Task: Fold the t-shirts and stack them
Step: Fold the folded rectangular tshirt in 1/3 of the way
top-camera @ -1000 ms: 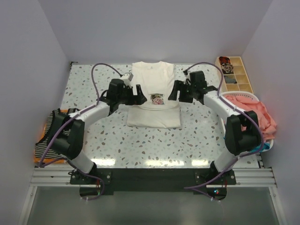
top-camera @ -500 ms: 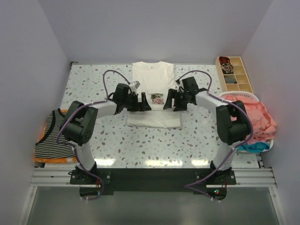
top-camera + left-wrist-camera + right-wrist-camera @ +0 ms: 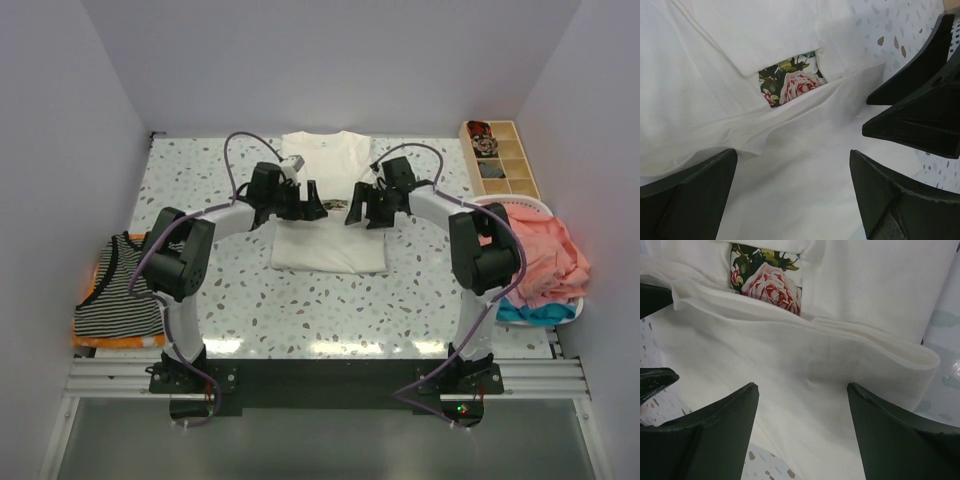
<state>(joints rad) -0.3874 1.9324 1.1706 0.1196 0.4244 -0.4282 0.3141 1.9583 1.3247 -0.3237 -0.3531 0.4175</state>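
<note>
The cream t-shirt (image 3: 328,250) lies flat mid-table, its lower part folded up into a thick layer (image 3: 805,355) that partly covers the pink-rose print (image 3: 792,85), which also shows in the right wrist view (image 3: 767,282). My left gripper (image 3: 314,204) and right gripper (image 3: 356,210) face each other over the shirt's middle, close together. Both are open and empty, with cloth between the left fingertips (image 3: 792,155) and the right fingertips (image 3: 802,390). The print is partly hidden in the top view.
A black-and-white striped shirt (image 3: 112,295) lies on an orange one (image 3: 90,340) at the left table edge. A white basket (image 3: 520,203) at the right holds a coral-pink shirt (image 3: 545,250) and a blue one (image 3: 540,313). The wooden tray (image 3: 500,160) stands at the back right.
Both grippers have moved slightly inward near the shirt's middle and now nearly meet over the print. The shirt's folded layer has moved up over part of the print.
</note>
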